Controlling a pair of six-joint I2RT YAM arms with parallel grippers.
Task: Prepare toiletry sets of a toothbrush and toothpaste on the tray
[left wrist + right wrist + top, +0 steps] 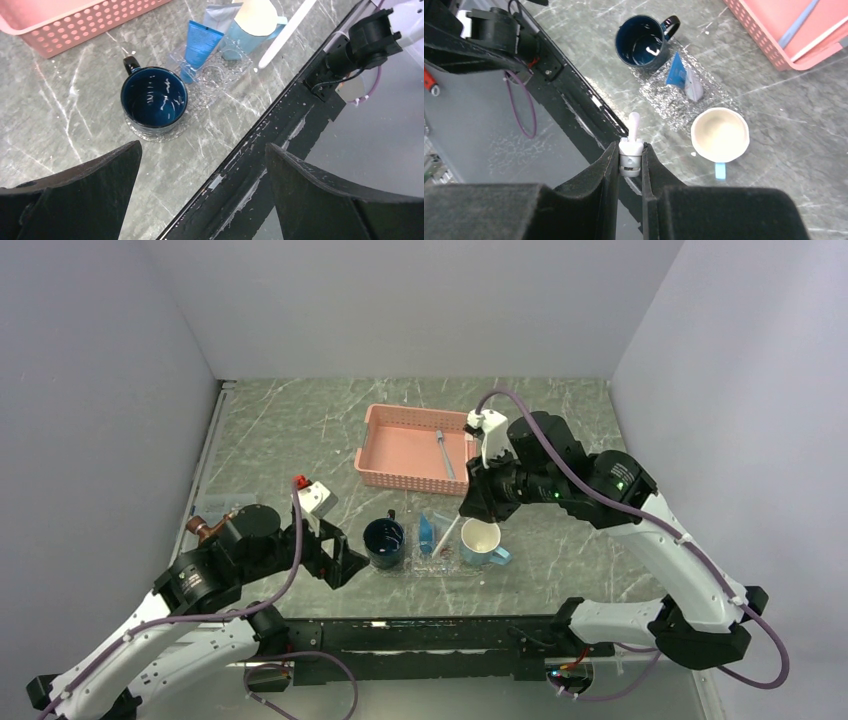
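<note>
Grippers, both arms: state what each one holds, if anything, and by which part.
The right gripper pinches the toothbrush at its upper end, the shaft pointing down. The left gripper is open, holding nothing.

I have the tray [215, 82] near the front middle of the table [280, 440], with the left mug [384, 542] on its left end, a toothpaste tube [426, 533] standing in it just right of that mug, and the right mug [482, 543] at its right end. The basket [400, 445] sits behind the tray with a toothbrush [441, 453] lying in it. The left gripper [350, 565] is left of the left mug, and the right gripper [468, 510] is above the right mug.
</note>
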